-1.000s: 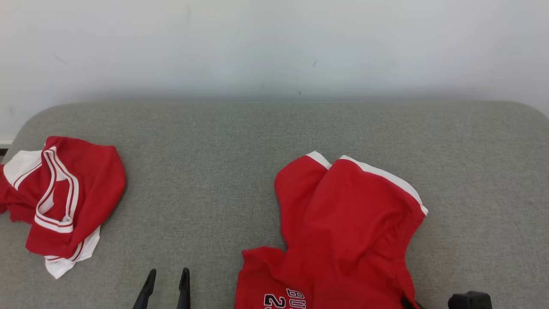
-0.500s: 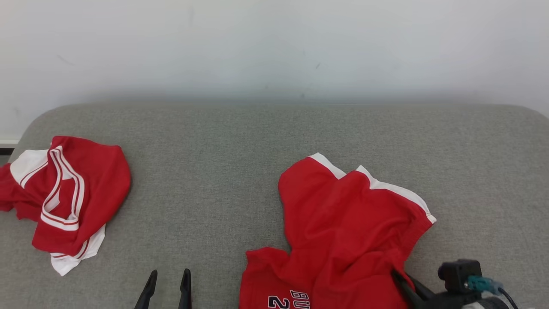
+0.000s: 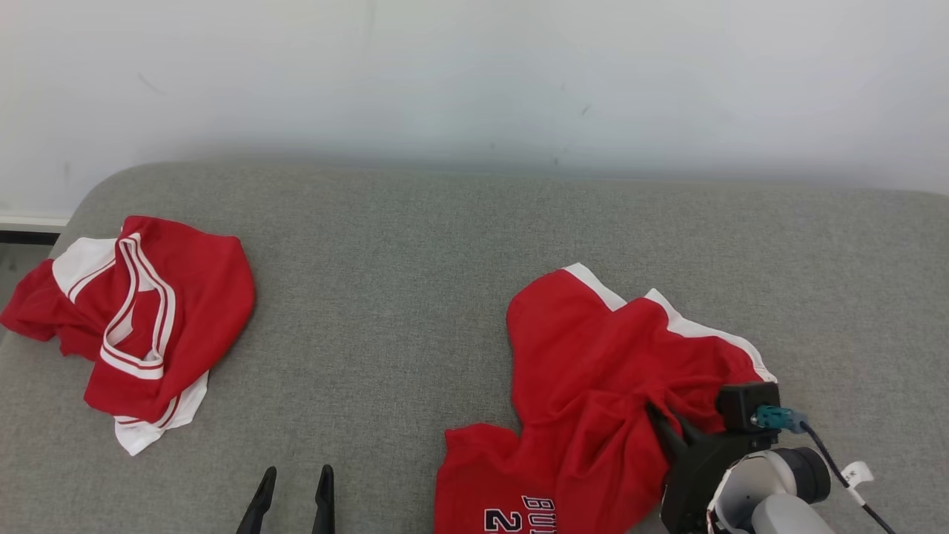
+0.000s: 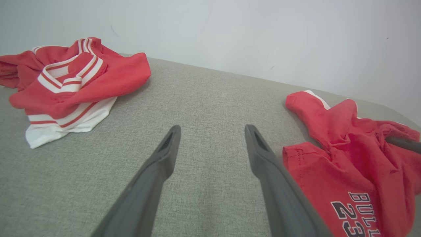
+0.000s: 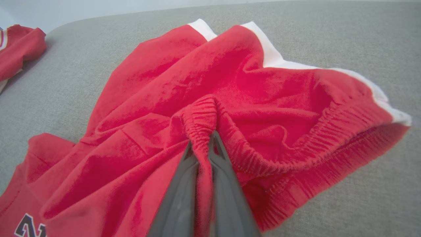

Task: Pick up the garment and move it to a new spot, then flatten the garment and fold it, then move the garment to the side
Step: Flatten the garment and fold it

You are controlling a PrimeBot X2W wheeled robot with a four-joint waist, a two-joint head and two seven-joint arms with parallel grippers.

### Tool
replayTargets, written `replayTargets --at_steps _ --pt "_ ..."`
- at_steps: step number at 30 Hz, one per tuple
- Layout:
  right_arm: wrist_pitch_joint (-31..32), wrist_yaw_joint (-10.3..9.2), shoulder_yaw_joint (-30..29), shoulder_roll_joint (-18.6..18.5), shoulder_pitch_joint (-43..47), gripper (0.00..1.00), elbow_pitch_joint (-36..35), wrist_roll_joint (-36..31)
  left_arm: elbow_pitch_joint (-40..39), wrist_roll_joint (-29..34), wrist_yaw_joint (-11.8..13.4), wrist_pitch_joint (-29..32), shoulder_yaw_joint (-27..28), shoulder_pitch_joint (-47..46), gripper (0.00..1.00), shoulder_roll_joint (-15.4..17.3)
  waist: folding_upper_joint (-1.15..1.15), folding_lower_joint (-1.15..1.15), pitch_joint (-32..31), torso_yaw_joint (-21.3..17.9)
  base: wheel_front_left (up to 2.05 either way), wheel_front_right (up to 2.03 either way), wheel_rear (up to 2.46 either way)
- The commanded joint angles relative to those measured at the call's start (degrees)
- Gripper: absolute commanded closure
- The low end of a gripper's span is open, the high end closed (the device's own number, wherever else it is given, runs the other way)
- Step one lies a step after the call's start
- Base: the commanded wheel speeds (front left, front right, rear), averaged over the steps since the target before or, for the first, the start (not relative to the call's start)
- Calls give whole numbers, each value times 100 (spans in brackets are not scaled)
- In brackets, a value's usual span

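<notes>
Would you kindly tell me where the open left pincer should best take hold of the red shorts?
Probably the hem of the red shorts' printed leg, approached low from the robot's left: that edge lies free on the grey cushion facing the left pincer, while the right pincer pinches the waistband.

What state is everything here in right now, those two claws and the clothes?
left gripper: open, holding nothing.
right gripper: shut on the elastic waistband of the red shorts.
red shorts: crumpled on the grey cushion, waistband bunched where it is pinched.
red and white jersey: rumpled in a heap at the cushion's left end, untouched.
grey cushion: bears both garments.
</notes>
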Motion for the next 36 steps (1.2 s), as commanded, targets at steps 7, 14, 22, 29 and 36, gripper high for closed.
replayTargets --at_steps 7,14,22,29,36 --pt "-880 -13 277 -61 -186 0 392 247 -20 -42 17 -13 1 62 0 -4 0 0 -63 -56 0 0 0" --pt "-1184 -13 386 -285 220 0 -47 591 -38 18 13 -13 32 157 0 -4 0 0 -124 -240 0 0 0" --pt "-1573 -13 90 -325 721 0 -850 767 -81 84 1 -13 45 146 0 -4 0 0 -128 -396 0 0 0" --pt "-2030 -13 -412 -152 1083 0 -1313 456 -143 240 -9 -13 -188 197 0 -3 0 0 -125 -459 0 0 0" --pt "-2195 -13 -686 150 1505 0 -1441 195 -65 147 -8 -13 -879 281 0 210 0 0 -113 -433 0 0 0"
